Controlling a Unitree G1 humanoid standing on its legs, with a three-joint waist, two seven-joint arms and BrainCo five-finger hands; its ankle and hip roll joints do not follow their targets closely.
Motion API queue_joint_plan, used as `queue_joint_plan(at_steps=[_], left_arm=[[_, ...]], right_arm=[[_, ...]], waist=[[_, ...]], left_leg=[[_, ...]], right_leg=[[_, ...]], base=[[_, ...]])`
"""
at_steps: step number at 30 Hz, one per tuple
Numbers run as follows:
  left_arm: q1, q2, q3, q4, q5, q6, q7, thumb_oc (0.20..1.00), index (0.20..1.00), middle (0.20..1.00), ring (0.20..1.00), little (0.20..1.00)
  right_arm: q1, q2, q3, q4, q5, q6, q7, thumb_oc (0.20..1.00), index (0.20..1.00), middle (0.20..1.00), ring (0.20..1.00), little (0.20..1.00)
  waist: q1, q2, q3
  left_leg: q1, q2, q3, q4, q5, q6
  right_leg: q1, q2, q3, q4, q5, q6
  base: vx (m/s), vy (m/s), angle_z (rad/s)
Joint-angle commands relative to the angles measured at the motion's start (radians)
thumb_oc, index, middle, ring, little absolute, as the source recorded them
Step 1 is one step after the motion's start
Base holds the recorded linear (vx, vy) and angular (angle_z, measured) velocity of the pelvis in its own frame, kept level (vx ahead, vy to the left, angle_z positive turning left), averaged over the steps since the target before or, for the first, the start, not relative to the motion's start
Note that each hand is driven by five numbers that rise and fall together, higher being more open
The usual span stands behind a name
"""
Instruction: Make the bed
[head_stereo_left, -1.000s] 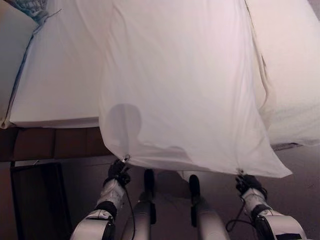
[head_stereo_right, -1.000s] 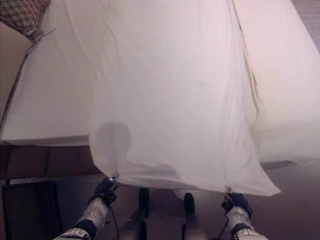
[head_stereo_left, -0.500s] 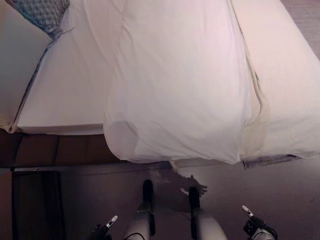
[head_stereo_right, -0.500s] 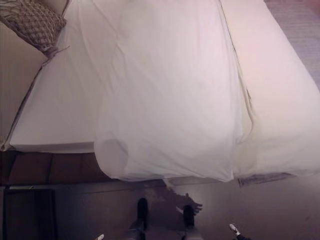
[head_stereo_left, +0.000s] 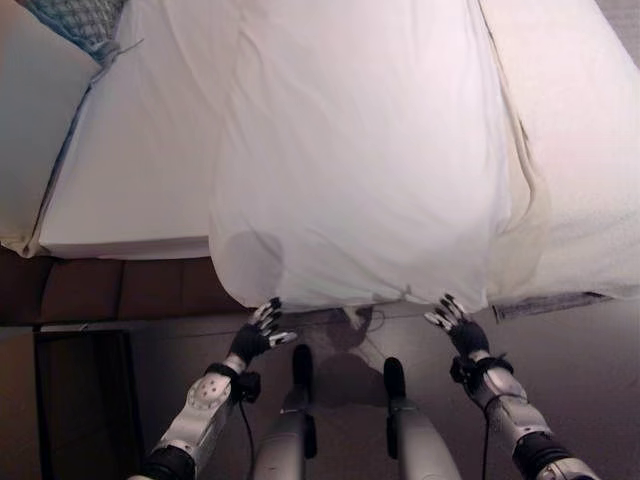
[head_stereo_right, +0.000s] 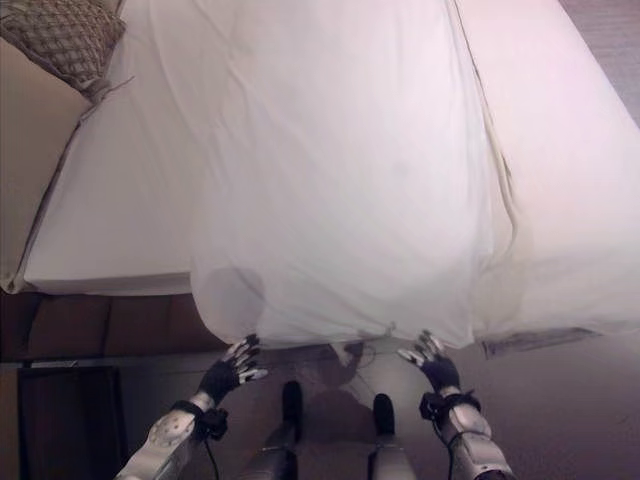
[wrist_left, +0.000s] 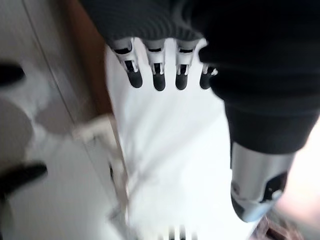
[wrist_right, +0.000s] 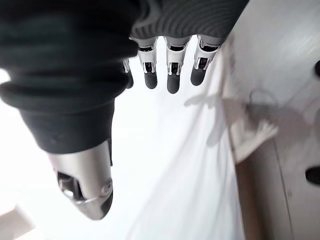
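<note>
A white sheet (head_stereo_left: 360, 150) lies spread down the middle of the bed, its near edge draped over the foot of the mattress (head_stereo_left: 130, 190). My left hand (head_stereo_left: 258, 336) hovers just below the sheet's near left corner with its fingers spread and holding nothing. Below the near right corner my right hand (head_stereo_left: 452, 326) is likewise open. In the left wrist view the straight fingers (wrist_left: 159, 75) point at the white cloth (wrist_left: 170, 165); the right wrist view has the fingers (wrist_right: 172, 75) over the cloth (wrist_right: 180, 180) too.
A patterned cushion (head_stereo_right: 60, 35) lies at the bed's far left corner. A second white cover (head_stereo_left: 580, 160) lies on the right side of the bed. The brown bed base (head_stereo_left: 120, 290) shows under the mattress, with grey floor (head_stereo_left: 590, 370) in front.
Both hands held the sheet's near corners a second ago, then let go. The sheet has settled over the foot of the bed, and both open hands have risen back towards its edge.
</note>
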Motion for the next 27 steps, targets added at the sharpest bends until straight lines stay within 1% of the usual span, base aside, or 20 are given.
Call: queue_joint_plan(at_steps=[1,2,3,4,5,6,9,10,12,13,14,15,16,17,18,19,20,22,24,27], left_arm=[[-0.099,0.041,-0.077,-0.092,-0.037,-0.008,-0.131,1.000,1.000,1.000,1.000,1.000],[-0.099,0.041,-0.077,-0.092,-0.037,-0.008,-0.132,1.000,1.000,1.000,1.000,1.000],[-0.182,0.055,-0.139,-0.097,-0.056,0.012,-0.189,1.000,1.000,1.000,1.000,1.000],[-0.220,0.061,-0.175,-0.108,-0.067,0.023,-0.222,1.000,1.000,1.000,1.000,1.000],[-0.221,0.061,-0.175,-0.108,-0.067,0.023,-0.223,1.000,1.000,1.000,1.000,1.000],[-0.313,0.074,-0.248,-0.112,-0.096,0.050,-0.283,1.000,1.000,1.000,1.000,1.000],[-0.388,0.068,-0.292,-0.096,-0.114,0.063,-0.310,1.000,1.000,1.000,1.000,1.000],[-0.456,0.047,-0.303,-0.061,-0.150,0.074,-0.336,1.000,1.000,1.000,1.000,1.000],[-0.479,0.041,-0.301,-0.047,-0.162,0.076,-0.341,1.000,1.000,1.000,1.000,1.000],[-0.502,0.023,-0.289,-0.023,-0.168,0.065,-0.324,1.000,1.000,1.000,1.000,1.000],[-0.572,-0.020,-0.255,0.050,-0.133,0.029,-0.264,1.000,1.000,1.000,1.000,1.000],[-0.602,-0.029,-0.233,0.082,-0.104,0.010,-0.223,1.000,1.000,1.000,1.000,1.000],[-0.620,-0.041,-0.218,0.108,-0.086,0.003,-0.194,1.000,1.000,1.000,1.000,1.000],[-0.640,-0.062,-0.180,0.160,-0.066,-0.005,-0.122,1.000,1.000,1.000,1.000,1.000],[-0.640,-0.062,-0.179,0.161,-0.066,-0.005,-0.123,1.000,1.000,1.000,1.000,1.000],[-0.680,-0.082,-0.141,0.219,-0.035,-0.018,-0.051,1.000,1.000,1.000,1.000,1.000],[-0.718,-0.086,-0.123,0.263,-0.017,-0.026,-0.004,1.000,1.000,1.000,1.000,1.000],[-0.748,-0.078,-0.122,0.286,0.004,-0.036,0.014,1.000,1.000,1.000,1.000,1.000],[-0.829,-0.080,-0.109,0.373,0.076,-0.059,0.124,1.000,1.000,1.000,1.000,1.000],[-0.931,-0.072,-0.119,0.466,0.124,-0.071,0.209,1.000,1.000,1.000,1.000,1.000]], right_arm=[[-0.082,-0.036,0.072,-0.073,0.080,0.024,0.155,1.000,1.000,1.000,1.000,1.000],[-0.082,-0.036,0.072,-0.072,0.080,0.024,0.155,1.000,1.000,1.000,1.000,1.000],[-0.137,-0.042,0.106,-0.068,0.129,0.059,0.218,1.000,1.000,1.000,1.000,1.000],[-0.162,-0.043,0.126,-0.064,0.138,0.073,0.241,1.000,1.000,1.000,1.000,1.000],[-0.163,-0.043,0.126,-0.063,0.138,0.073,0.241,1.000,1.000,1.000,1.000,1.000],[-0.231,-0.053,0.178,-0.061,0.157,0.105,0.297,1.000,1.000,1.000,1.000,1.000],[-0.291,-0.054,0.211,-0.048,0.180,0.130,0.331,1.000,1.000,1.000,1.000,1.000],[-0.340,-0.051,0.235,-0.042,0.216,0.167,0.378,1.000,1.000,1.000,1.000,1.000],[-0.361,-0.055,0.243,-0.043,0.231,0.185,0.395,1.000,1.000,1.000,1.000,1.000],[-0.383,-0.057,0.249,-0.034,0.250,0.196,0.404,1.000,1.000,1.000,1.000,1.000],[-0.457,-0.043,0.253,0.016,0.282,0.201,0.400,1.000,1.000,1.000,1.000,1.000],[-0.485,-0.034,0.248,0.034,0.282,0.192,0.386,1.000,1.000,1.000,1.000,1.000],[-0.507,-0.025,0.239,0.049,0.287,0.188,0.374,1.000,1.000,1.000,1.000,1.000],[-0.546,-0.016,0.232,0.078,0.298,0.183,0.352,1.000,1.000,1.000,1.000,1.000],[-0.546,-0.016,0.232,0.079,0.298,0.183,0.352,1.000,1.000,1.000,1.000,1.000],[-0.609,-0.004,0.223,0.131,0.299,0.169,0.311,1.000,1.000,1.000,1.000,1.000],[-0.656,0.001,0.228,0.165,0.298,0.174,0.299,1.000,1.000,1.000,1.000,1.000],[-0.689,0.001,0.220,0.192,0.306,0.166,0.287,1.000,1.000,1.000,1.000,1.000],[-0.786,0.019,0.208,0.281,0.331,0.150,0.241,1.000,1.000,1.000,1.000,1.000],[-0.890,0.030,0.198,0.388,0.359,0.128,0.188,1.000,1.000,1.000,1.000,1.000]], waist=[[0.001,-0.040,0.041],[0.001,-0.040,0.041],[0.000,-0.040,0.051],[0.000,-0.038,0.056],[0.000,-0.038,0.056],[-0.003,-0.040,0.069],[-0.006,-0.042,0.076],[-0.008,-0.043,0.078],[-0.008,-0.045,0.078],[-0.007,-0.045,0.077],[-0.005,-0.045,0.080],[-0.003,-0.047,0.081],[-0.001,-0.050,0.086],[0.003,-0.050,0.094],[0.002,-0.050,0.090],[0.001,-0.050,0.092],[0.003,-0.051,0.102],[0.002,-0.051,0.101],[0.003,-0.053,0.115],[0.000,-0.054,0.116]], left_leg=[[-0.025,0.015,0.010,0.142,-0.111,-0.050],[-0.025,0.015,0.010,0.142,-0.111,-0.050],[-0.046,0.015,0.006,0.158,-0.111,-0.052],[-0.054,0.015,0.005,0.163,-0.111,-0.053],[-0.055,0.015,0.004,0.164,-0.112,-0.053],[-0.088,0.014,0.002,0.196,-0.116,-0.055],[-0.126,0.015,0.002,0.238,-0.122,-0.057],[-0.157,0.015,0.002,0.261,-0.129,-0.057],[-0.175,0.016,0.003,0.272,-0.131,-0.058],[-0.193,0.018,0.003,0.280,-0.132,-0.059],[-0.226,0.016,-0.001,0.309,-0.139,-0.058],[-0.241,0.017,-0.001,0.320,-0.141,-0.056],[-0.261,0.019,0.002,0.340,-0.144,-0.057],[-0.282,0.019,0.003,0.360,-0.149,-0.056],[-0.286,0.018,0.002,0.359,-0.147,-0.056],[-0.318,0.022,0.007,0.384,-0.155,-0.055],[-0.340,0.024,0.009,0.414,-0.163,-0.057],[-0.365,0.025,0.011,0.436,-0.167,-0.056],[-0.413,0.032,0.011,0.498,-0.193,-0.056],[-0.473,0.038,0.009,0.553,-0.206,-0.062]], right_leg=[[-0.035,-0.008,0.029,-0.041,0.078,0.027],[-0.036,-0.008,0.029,-0.041,0.078,0.027],[-0.055,-0.005,0.026,-0.025,0.074,0.026],[-0.066,-0.002,0.027,-0.016,0.072,0.024],[-0.066,-0.002,0.026,-0.016,0.072,0.024],[-0.099,0.004,0.027,0.013,0.067,0.021],[-0.137,0.008,0.029,0.049,0.063,0.019],[-0.175,0.010,0.028,0.081,0.058,0.018],[-0.196,0.011,0.029,0.093,0.059,0.019],[-0.216,0.012,0.029,0.104,0.058,0.018],[-0.248,0.016,0.029,0.128,0.054,0.017],[-0.271,0.017,0.036,0.144,0.055,0.017],[-0.291,0.017,0.038,0.160,0.057,0.017],[-0.312,0.015,0.040,0.175,0.058,0.018],[-0.316,0.014,0.040,0.175,0.059,0.018],[-0.346,0.015,0.037,0.193,0.053,0.015],[-0.367,0.017,0.036,0.218,0.049,0.012],[-0.391,0.016,0.039,0.235,0.046,0.010],[-0.444,0.024,0.044,0.297,0.029,0.004],[-0.498,0.025,0.039,0.349,0.011,0.001]], base=[[-0.05,-0.012,-0.02],[-0.07,-0.032,0.00],[-0.06,-0.024,0.00],[-0.06,-0.024,0.01],[-0.07,-0.017,0.00],[-0.05,-0.014,0.01],[-0.07,-0.011,0.06],[-0.06,0.001,0.08],[-0.05,0.003,0.04],[-0.10,0.003,0.05],[-0.09,0.013,0.06],[-0.10,0.013,0.03],[-0.07,0.012,-0.01],[-0.05,0.001,-0.06],[-0.06,0.009,-0.10],[-0.06,0.003,-0.09],[-0.06,0.003,-0.06],[-0.04,0.012,-0.01],[-0.05,0.012,-0.02],[-0.02,-0.001,-0.02]])
